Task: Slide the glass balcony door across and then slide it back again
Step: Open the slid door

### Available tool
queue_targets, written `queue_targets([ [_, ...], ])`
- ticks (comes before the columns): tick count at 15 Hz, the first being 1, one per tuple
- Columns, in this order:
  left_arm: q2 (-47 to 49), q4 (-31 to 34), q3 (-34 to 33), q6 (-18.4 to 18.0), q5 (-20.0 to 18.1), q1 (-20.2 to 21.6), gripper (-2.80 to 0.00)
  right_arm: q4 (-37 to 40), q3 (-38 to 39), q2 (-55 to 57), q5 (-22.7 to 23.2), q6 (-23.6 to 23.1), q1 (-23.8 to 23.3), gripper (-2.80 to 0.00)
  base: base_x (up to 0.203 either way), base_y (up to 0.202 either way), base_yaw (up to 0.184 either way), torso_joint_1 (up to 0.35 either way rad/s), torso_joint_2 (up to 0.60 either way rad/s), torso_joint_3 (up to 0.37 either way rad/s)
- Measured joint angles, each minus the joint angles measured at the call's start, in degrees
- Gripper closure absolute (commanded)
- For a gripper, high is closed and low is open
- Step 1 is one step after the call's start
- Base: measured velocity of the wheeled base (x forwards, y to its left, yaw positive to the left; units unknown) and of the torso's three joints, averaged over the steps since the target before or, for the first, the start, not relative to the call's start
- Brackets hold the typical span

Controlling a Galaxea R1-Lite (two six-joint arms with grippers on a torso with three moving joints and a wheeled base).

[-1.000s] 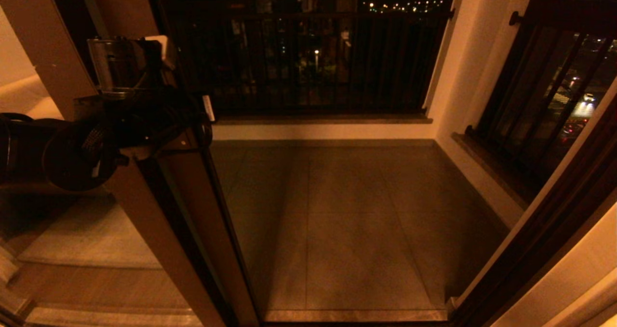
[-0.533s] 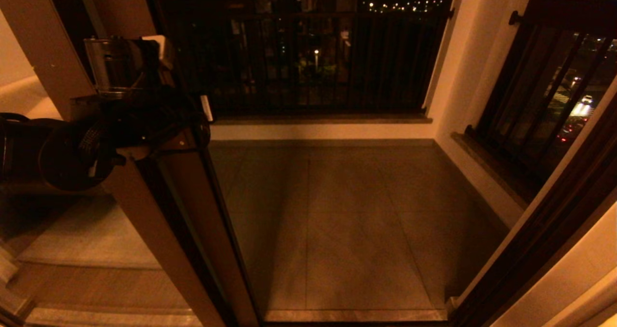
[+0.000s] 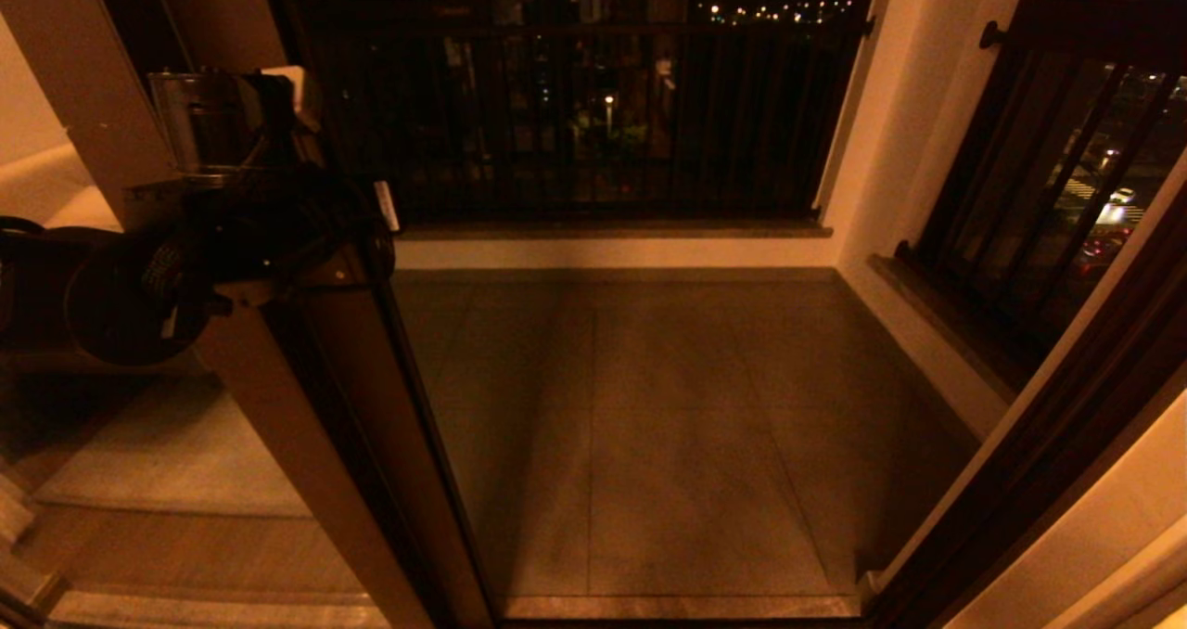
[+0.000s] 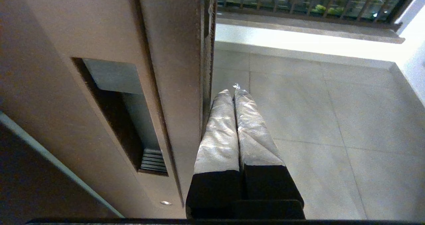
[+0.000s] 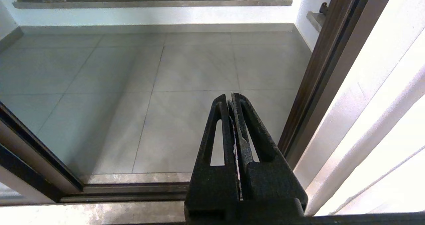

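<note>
The glass balcony door (image 3: 320, 397) stands at the left of the head view, its brown upright rail slanting down to the floor track. My left gripper (image 4: 234, 91) is shut and empty, its foil-wrapped fingers (image 4: 219, 128) lying flat against the rail's leading edge (image 4: 204, 69). The rail's handle slot (image 4: 116, 112) and small round lock (image 4: 165, 203) sit just beside the fingers. My left arm (image 3: 139, 286) reaches in from the left at handle height. My right gripper (image 5: 230, 97) hangs shut and empty over the doorway, away from the door.
The doorway opens onto a tiled balcony floor (image 3: 668, 406) with a dark metal railing (image 3: 593, 100) behind it. The dark door jamb (image 5: 318, 69) stands on the right, with a pale curtain (image 5: 382, 118) beside it. The floor track (image 5: 132, 188) runs across the threshold.
The door's rail and my left arm have shifted a little to the left, and the opening has grown slightly wider.
</note>
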State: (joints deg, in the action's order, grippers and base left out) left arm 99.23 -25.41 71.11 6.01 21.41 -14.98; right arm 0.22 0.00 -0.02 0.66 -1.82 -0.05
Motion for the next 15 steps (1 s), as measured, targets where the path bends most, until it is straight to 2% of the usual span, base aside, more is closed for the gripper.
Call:
queue_targets([
  [5, -1.94, -0.11, 0.41, -0.06, 0.41, -1.53, 0.00, 0.00, 0.00, 0.00, 0.02, 0.01, 0.00, 0.00, 0.000, 0.000, 0.000, 0.000, 0.00, 0.000],
  [9, -9.04, 1.79, -1.38, -0.39, 0.49, -10.56, 0.00, 0.02, 0.00, 0.00, 0.00, 0.02, 0.00, 0.00, 0.000, 0.000, 0.000, 0.000, 0.00, 0.000],
  [12, -16.92, 8.94, -4.21, -0.35, 0.48, -14.44, 0.00, 0.00, 0.00, 0.00, 0.00, 0.00, -0.02, 0.00, 0.000, 0.000, 0.000, 0.000, 0.00, 0.000],
  [15, -24.82, 22.08, -6.78, 0.55, 1.01, -14.20, 0.00, 0.01, 0.00, 0.00, 0.00, 0.00, 0.00, 0.00, 0.000, 0.000, 0.000, 0.000, 0.00, 0.000],
])
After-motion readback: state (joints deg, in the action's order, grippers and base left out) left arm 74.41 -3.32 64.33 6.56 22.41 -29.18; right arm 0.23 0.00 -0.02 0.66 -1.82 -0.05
